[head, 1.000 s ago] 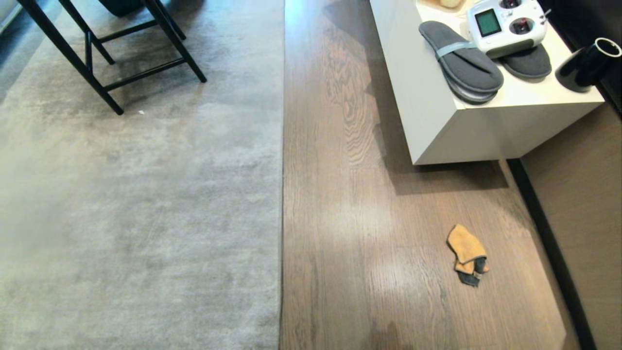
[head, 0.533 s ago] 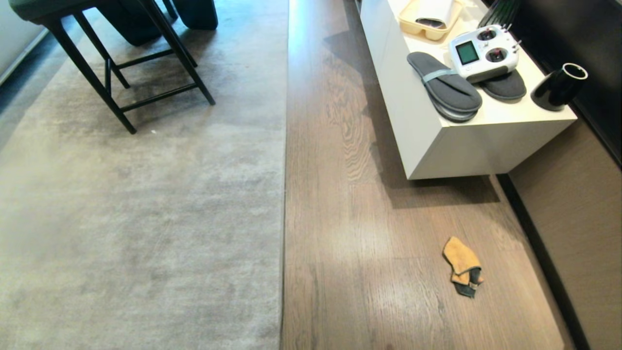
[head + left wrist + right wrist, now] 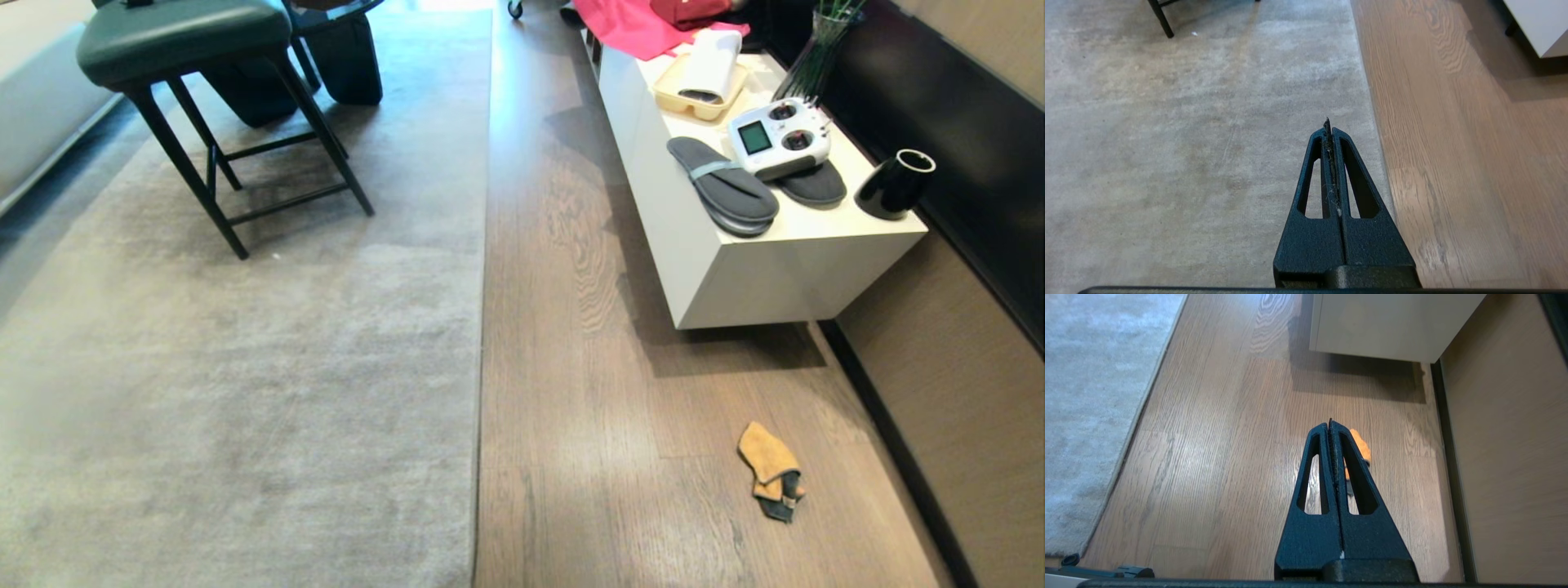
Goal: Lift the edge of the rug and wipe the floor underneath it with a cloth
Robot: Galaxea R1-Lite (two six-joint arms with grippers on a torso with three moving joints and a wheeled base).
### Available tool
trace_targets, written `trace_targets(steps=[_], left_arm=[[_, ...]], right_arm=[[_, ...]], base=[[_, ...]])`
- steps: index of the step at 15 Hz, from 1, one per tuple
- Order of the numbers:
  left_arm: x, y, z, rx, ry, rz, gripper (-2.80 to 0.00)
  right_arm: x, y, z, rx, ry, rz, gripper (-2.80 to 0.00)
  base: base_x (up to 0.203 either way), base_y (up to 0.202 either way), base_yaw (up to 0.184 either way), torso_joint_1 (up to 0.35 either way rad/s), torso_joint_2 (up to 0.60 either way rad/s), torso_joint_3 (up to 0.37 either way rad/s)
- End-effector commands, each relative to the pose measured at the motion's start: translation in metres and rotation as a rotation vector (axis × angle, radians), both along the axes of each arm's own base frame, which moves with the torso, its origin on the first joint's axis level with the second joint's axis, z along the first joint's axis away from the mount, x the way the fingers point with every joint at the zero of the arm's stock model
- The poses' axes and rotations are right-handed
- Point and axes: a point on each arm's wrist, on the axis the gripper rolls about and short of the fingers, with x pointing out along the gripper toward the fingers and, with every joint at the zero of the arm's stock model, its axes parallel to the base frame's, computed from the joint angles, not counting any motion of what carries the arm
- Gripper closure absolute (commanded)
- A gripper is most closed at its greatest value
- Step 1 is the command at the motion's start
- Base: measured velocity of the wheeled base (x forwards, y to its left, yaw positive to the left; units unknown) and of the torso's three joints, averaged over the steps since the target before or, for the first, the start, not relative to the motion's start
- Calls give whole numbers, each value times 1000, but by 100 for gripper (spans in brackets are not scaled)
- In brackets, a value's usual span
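Mustard cloth [image 3: 771,471] lies clear in head view; closed right claw [image 3: 1329,424] half-hides it; left claw [image 3: 1327,124] closed.

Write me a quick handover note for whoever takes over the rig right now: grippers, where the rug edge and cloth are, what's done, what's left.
Left gripper: shut, empty, above the rug near the rug edge.
Right gripper: shut, empty, above the floor, with the cloth below it.
The cloth lies crumpled on the floor, right of the rug, near the wall.
The rug edge lies flat.
Done: nothing.
Left: pick up the cloth, lift the rug edge, wipe underneath.
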Motion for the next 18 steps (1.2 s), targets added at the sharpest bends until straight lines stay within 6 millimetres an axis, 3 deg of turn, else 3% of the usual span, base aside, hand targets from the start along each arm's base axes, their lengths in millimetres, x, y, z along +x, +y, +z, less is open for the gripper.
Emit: trace_targets(steps=[1, 14, 18], left_arm=[[0, 0, 0, 1, -2, 0, 0], [0, 0, 0, 1, -1, 0, 0], [0, 0, 0, 1, -1, 0, 0]], right_arm=[[0, 0, 0, -1, 1, 1, 0], [0, 0, 0, -1, 1, 1, 0], [0, 0, 0, -1, 1, 1, 0]], base=[[0, 0, 0, 2, 2, 199], [0, 0, 0, 2, 3, 202], [0, 0, 0, -1, 1, 12]])
